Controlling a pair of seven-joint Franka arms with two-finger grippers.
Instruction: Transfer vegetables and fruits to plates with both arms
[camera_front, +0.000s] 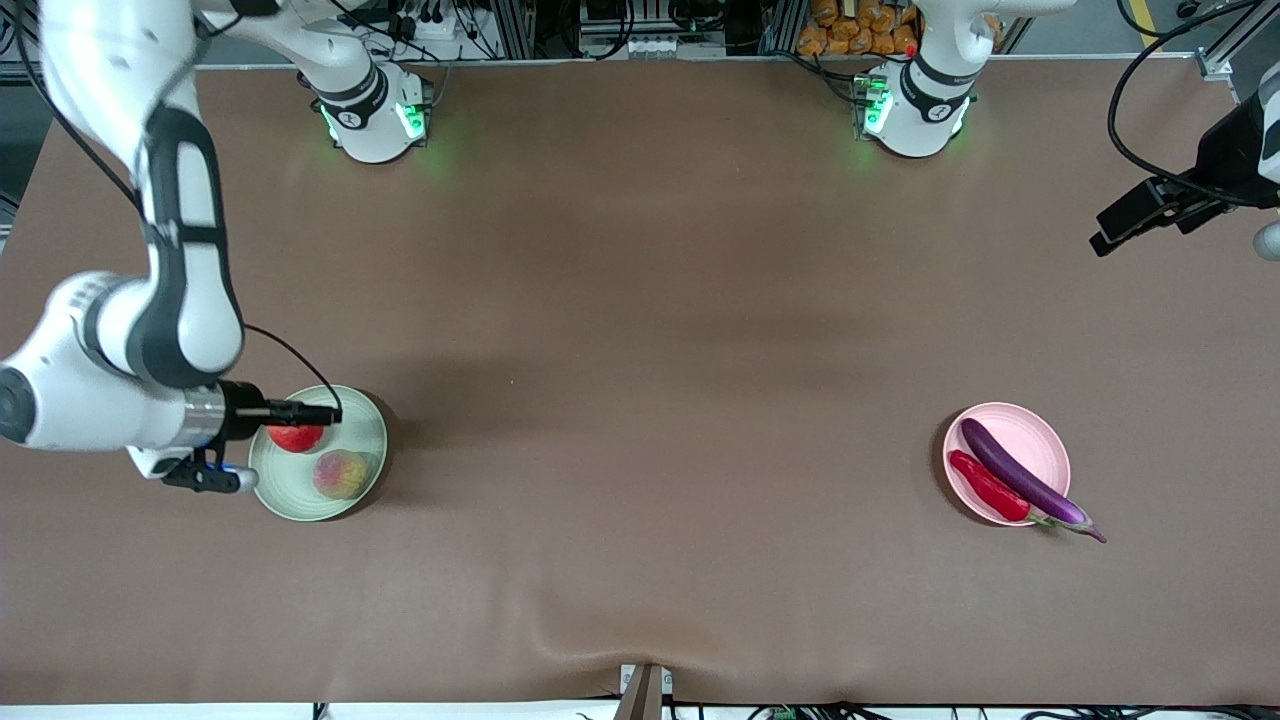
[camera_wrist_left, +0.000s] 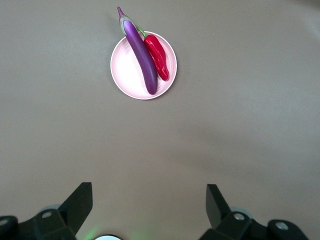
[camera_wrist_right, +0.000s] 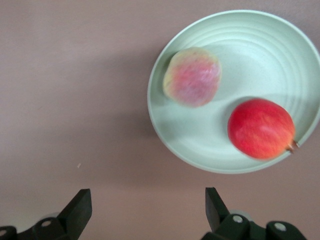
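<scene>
The pale green plate (camera_front: 365, 440) holds the red apple-like fruit (camera_front: 296, 437) and the pink-and-yellow peach (camera_front: 340, 474). My right gripper (camera_front: 205, 478) hangs open and empty over the table just beside this plate. In the right wrist view the plate (camera_wrist_right: 240, 40), peach (camera_wrist_right: 192, 76) and apple (camera_wrist_right: 261, 128) lie ahead of the open gripper (camera_wrist_right: 147, 202). The pale pink plate (camera_front: 1040, 440) holds the purple eggplant (camera_front: 1020, 478) and red chili (camera_front: 988, 487). My left gripper (camera_front: 1120, 228) is open, raised high at the left arm's end of the table. The left wrist view shows its spread fingers (camera_wrist_left: 149, 200), the pink plate (camera_wrist_left: 125, 75), eggplant (camera_wrist_left: 141, 56) and chili (camera_wrist_left: 157, 56).
The eggplant's stem end overhangs the pink plate's rim on the side nearer the front camera. The brown table (camera_front: 640, 400) lies bare between the two plates. Both arm bases stand along the table's edge farthest from the front camera.
</scene>
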